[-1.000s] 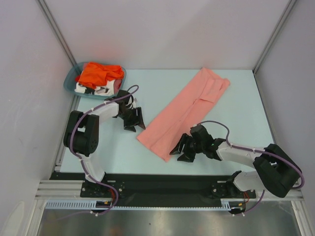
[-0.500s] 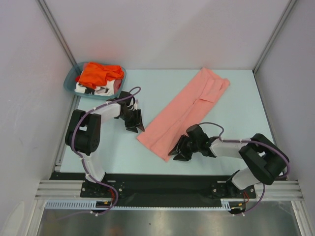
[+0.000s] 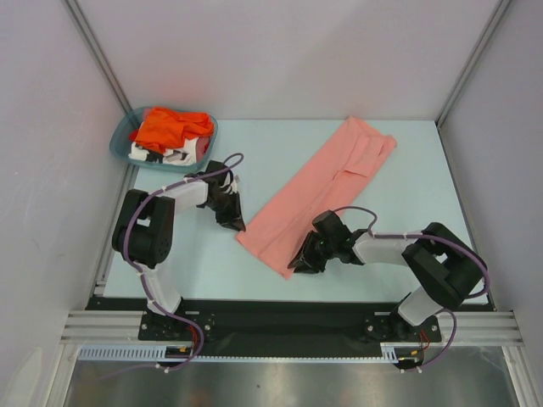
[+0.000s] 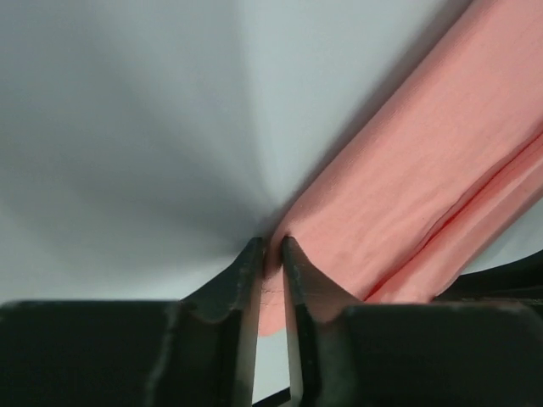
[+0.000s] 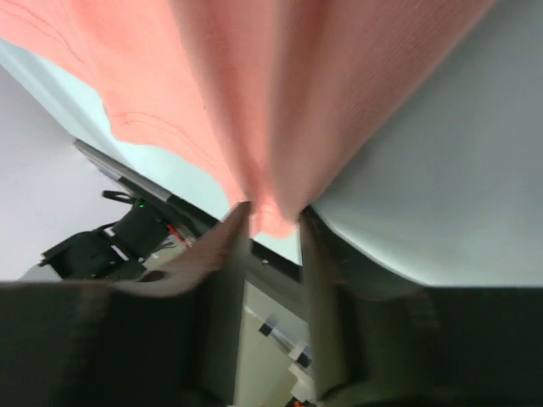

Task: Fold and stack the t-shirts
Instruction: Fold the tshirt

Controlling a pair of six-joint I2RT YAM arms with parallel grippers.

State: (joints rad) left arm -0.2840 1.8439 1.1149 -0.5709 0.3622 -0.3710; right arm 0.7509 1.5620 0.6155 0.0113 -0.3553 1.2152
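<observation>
Overhead and wrist views, lengthwise-folded stage. We are viewing the salmon-pink t-shirt [image 3: 327, 191], which is lying as a long narrow strip running diagonally across the pale table [image 3: 280, 153], from near the middle of the near edge toward the far right corner. The left gripper [image 3: 235, 222] is pinching the strip's near-left corner, its fingers nearly together with only a thin lip of hem between them. The right gripper [image 3: 299, 264] is grasping the near-right corner, with a pleat of cloth bunching between its fingers. The orange t-shirt [image 3: 172, 127] and the white t-shirt [image 3: 159, 153] are waiting in the teal basket [image 3: 119, 142] at the far left, well apart from the strip.

We are judging the left bite to be the weak point: so little cloth is sitting between those fingers that a lift or a pull could be enough to slip the hem free. If either gripper is holding only the upper layers, the lower ones may be sagging open and spoiling the fold. Unequal travel of the two arms would be skewing the next crease.

From above, both sets of fingertips are showing beyond the gripper bodies. Neither wrist view is showing how many layers are caught. The white t-shirt is lying mostly buried, its print unreadable.
</observation>
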